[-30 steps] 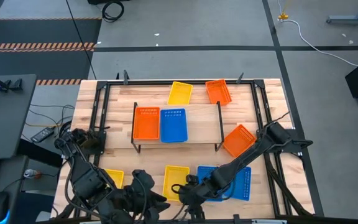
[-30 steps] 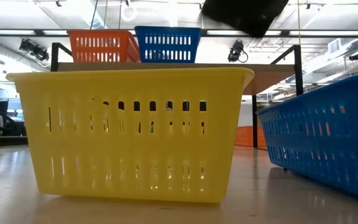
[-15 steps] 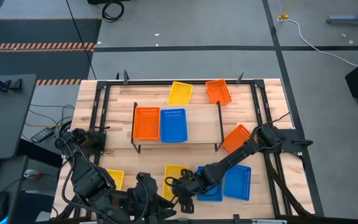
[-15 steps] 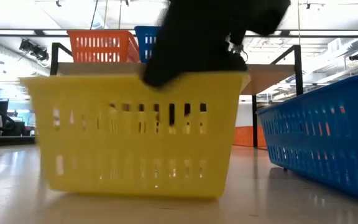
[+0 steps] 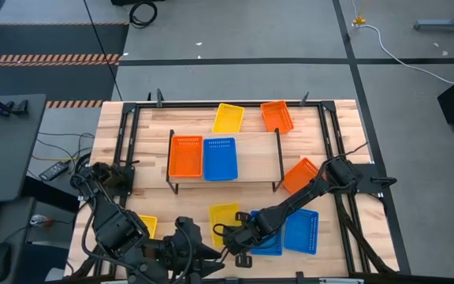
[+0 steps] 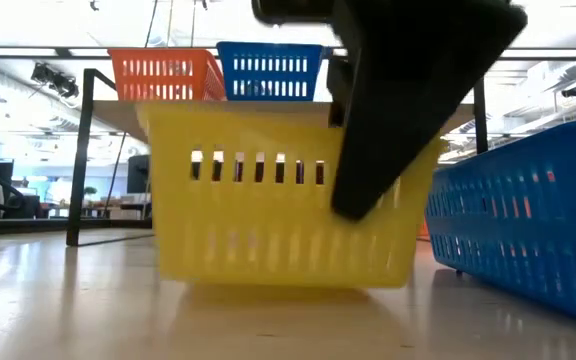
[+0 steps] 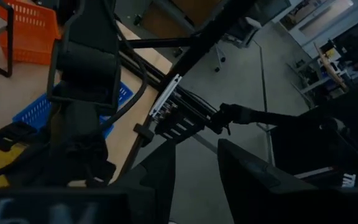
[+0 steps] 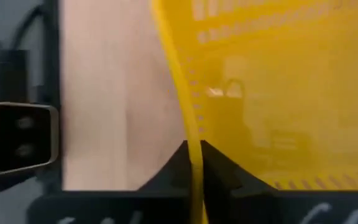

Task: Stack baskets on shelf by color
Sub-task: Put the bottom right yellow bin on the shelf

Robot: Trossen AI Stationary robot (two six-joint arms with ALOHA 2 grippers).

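On the shelf (image 5: 251, 162) an orange basket (image 5: 185, 156) and a blue basket (image 5: 219, 158) stand side by side. Near the table's front edge, my right gripper (image 5: 227, 234) is shut on a yellow basket (image 5: 225, 215), which sits left of a blue basket (image 5: 294, 231). The low view shows this yellow basket (image 6: 268, 200) with the gripper in front of its right part. Another yellow basket (image 5: 145, 227) lies at the near left. My left gripper (image 7: 194, 180) hangs open at the near edge, holding nothing. My right gripper has the yellow basket's near wall at its rim (image 8: 194, 146), pinched with one finger inside the basket and one outside. The fingers come slanting down from the table's right. I cannot tell whether the basket's bottom is clear of the table.
A yellow basket (image 5: 228, 117) and an orange basket (image 5: 277, 116) lie at the far edge behind the shelf. Another orange basket (image 5: 302, 175) lies to the right of the shelf. A black frame (image 5: 124, 134) runs along the table's sides.
My right gripper has come down onto the yellow basket's near wall. The basket has since moved away from the near edge, toward the shelf.
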